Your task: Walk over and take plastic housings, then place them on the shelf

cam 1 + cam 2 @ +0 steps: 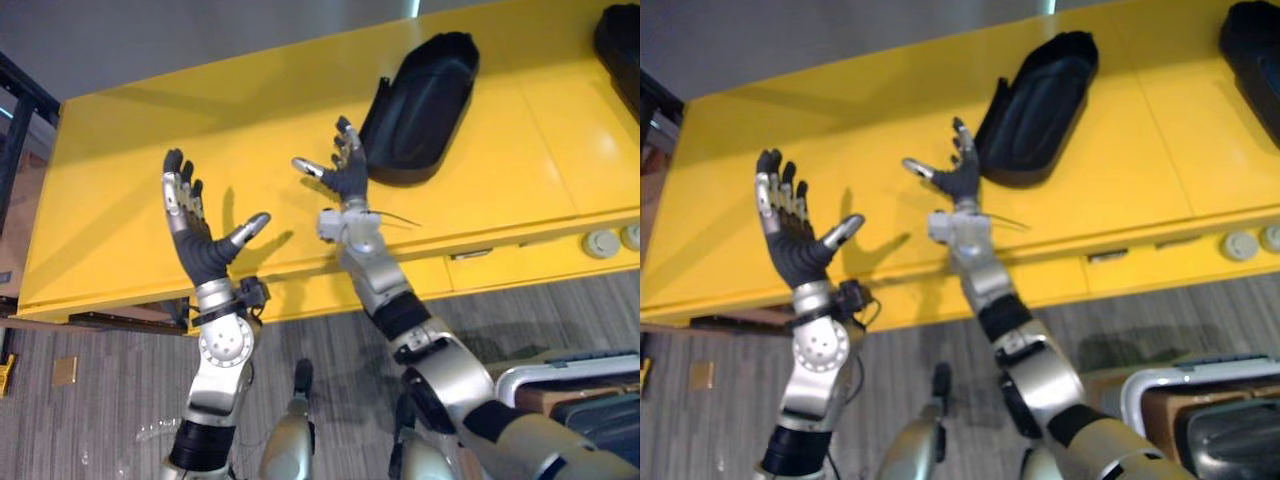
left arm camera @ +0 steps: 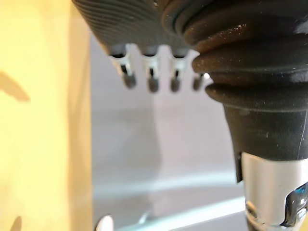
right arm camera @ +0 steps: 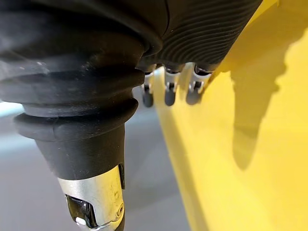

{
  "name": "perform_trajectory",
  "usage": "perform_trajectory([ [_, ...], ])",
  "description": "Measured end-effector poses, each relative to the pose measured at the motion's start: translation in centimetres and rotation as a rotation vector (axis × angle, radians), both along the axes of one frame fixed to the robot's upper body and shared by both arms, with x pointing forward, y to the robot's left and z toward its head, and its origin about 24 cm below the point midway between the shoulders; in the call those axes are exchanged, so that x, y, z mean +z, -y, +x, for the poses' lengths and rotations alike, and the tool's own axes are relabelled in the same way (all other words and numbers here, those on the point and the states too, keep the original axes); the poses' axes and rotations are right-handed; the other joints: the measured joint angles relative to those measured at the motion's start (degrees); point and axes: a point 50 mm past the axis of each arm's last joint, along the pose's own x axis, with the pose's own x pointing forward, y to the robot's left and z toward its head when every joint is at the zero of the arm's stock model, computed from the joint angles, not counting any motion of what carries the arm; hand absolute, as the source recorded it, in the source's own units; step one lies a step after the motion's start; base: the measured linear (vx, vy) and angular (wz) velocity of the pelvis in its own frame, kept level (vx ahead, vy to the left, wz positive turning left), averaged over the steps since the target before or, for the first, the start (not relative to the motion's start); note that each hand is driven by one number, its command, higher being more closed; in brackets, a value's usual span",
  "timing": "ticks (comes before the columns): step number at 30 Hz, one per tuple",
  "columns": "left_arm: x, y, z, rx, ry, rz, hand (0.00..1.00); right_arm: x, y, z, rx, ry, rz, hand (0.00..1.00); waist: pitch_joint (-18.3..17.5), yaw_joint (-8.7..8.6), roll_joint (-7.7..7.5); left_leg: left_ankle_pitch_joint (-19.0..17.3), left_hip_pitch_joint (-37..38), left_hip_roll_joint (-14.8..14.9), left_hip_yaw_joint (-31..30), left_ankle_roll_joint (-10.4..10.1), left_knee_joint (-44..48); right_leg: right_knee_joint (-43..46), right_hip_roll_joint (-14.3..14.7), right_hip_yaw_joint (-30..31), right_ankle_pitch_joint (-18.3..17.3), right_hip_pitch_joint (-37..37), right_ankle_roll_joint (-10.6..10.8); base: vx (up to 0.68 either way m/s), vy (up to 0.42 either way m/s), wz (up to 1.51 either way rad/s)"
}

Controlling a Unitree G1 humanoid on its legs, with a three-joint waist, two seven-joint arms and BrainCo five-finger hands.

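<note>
Over glossy yellow table (image 1: 120, 180) — left hand (image 1: 197, 252) and right hand (image 1: 346, 178) splayed, empty; oblong black housing (image 1: 425, 95) nearby.

Black plastic housing (image 1: 420, 105), hollow side up, on yellow table (image 1: 150, 180); second housing (image 1: 620, 40) far right.

Yellow tabletop (image 1: 520, 150) spreads under and past both hands, w/ thin seam lines to the right of right hand (image 1: 345, 172). Black plastic housing (image 1: 420, 105) lies on it just beyond right hand, long and boat-shaped, angled away. 2nd black housing (image 1: 622, 40) sits at far corner, well right of that hand, partly cut off. Left hand (image 1: 195, 245) hangs over tabletop's near-left part.
</note>
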Motion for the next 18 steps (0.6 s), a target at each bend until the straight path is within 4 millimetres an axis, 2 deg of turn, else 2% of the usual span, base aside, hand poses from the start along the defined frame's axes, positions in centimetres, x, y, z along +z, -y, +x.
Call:
perform_trajectory([
  [8,-0.1,-0.1,0.0,0.022,-0.006,-0.017,0.00,-0.3,0.9,0.1,-0.105,0.014,-0.053,0.00,0.0,0.01,0.03,0.0,0.1,0.0,0.3,0.0,0.0,0.3,0.0,0.3,-0.1,-0.2,0.0,0.00,-0.001,-0.01],
  [18,-0.3,0.3,0.0,0.024,-0.013,-0.051,0.00,-1.3,2.0,-1.0,-0.202,0.072,-0.140,0.00,0.0,-0.39,0.03,0.0,0.5,0.2,1.7,0.0,0.0,0.9,0.0,1.7,0.0,-0.9,0.0,0.00,-0.003,-0.06],
])
